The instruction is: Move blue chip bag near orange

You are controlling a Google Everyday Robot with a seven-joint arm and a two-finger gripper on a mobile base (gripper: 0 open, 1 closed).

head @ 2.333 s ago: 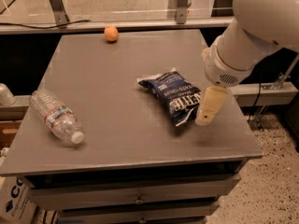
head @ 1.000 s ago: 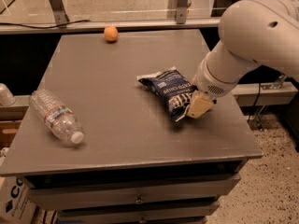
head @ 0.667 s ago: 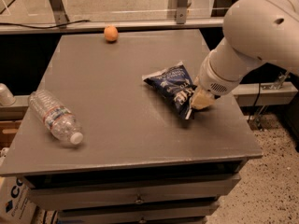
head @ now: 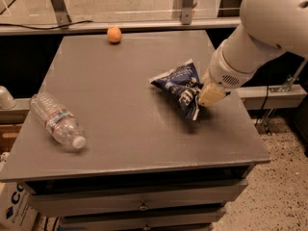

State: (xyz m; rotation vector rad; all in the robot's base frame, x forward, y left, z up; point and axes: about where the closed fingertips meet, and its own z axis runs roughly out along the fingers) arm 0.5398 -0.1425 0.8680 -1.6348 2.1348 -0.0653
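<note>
Gripper [head: 208, 94] is at the right side of the table [head: 120, 143], clamped on the right end of the chip bag [head: 179, 83]. I read the fingers as pinched shut on the foil, since the bag bunches right where they meet it. Bag sits right of table centre, long axis running roughly upper left to lower right. Its lower corner droops toward the tabletop with a shadow under it, so it looks partly raised, but I can't say it's fully off the surface. Orange [head: 114, 34] is at the far edge, left of centre, well apart from the bag. So from the gripper the target lies away and to the left in the camera view, a diagonal across the tabletop. Bottle [head: 57, 121] lies on its side near the left front, well off that line. My call: grasp done, carry toward the orange comes next. Stop short so the bag doesn't knock the fruit rolling.
</note>
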